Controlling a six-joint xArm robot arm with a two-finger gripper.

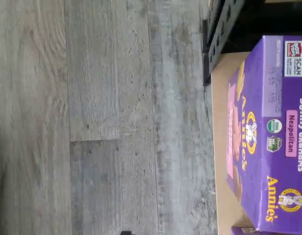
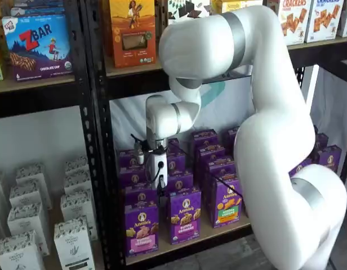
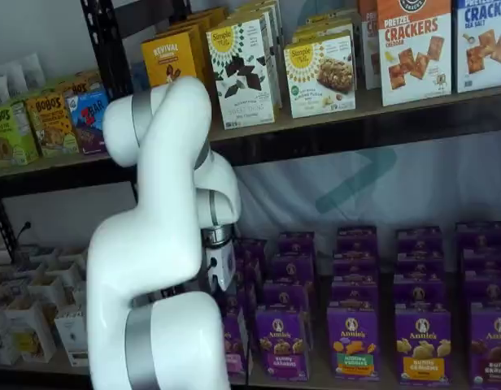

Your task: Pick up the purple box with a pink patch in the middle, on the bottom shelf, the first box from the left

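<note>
Shelf view: the purple box (image 2: 141, 228) is seen at the left end of the front row on the bottom shelf (image 2: 190, 240), upright and face-out so that its label can be read, just beside a second purple carton (image 2: 183, 215) and a third with an orange-green patch (image 2: 227, 201). The gripper (image 2: 158, 169) is held above and in front of the target, apart from it; its fingers are hidden, and the jaws are taken as spread wide with nothing grasped. In the wrist view, "Annie's", "Bunny Grahams" and "Neapolitan" are read on the purple box's top and side. On the upper shelf, "ZBAR" (image 2: 37, 45) and "Pretzel Crackers" (image 3: 413, 49) are legible; other print is too small.
</note>
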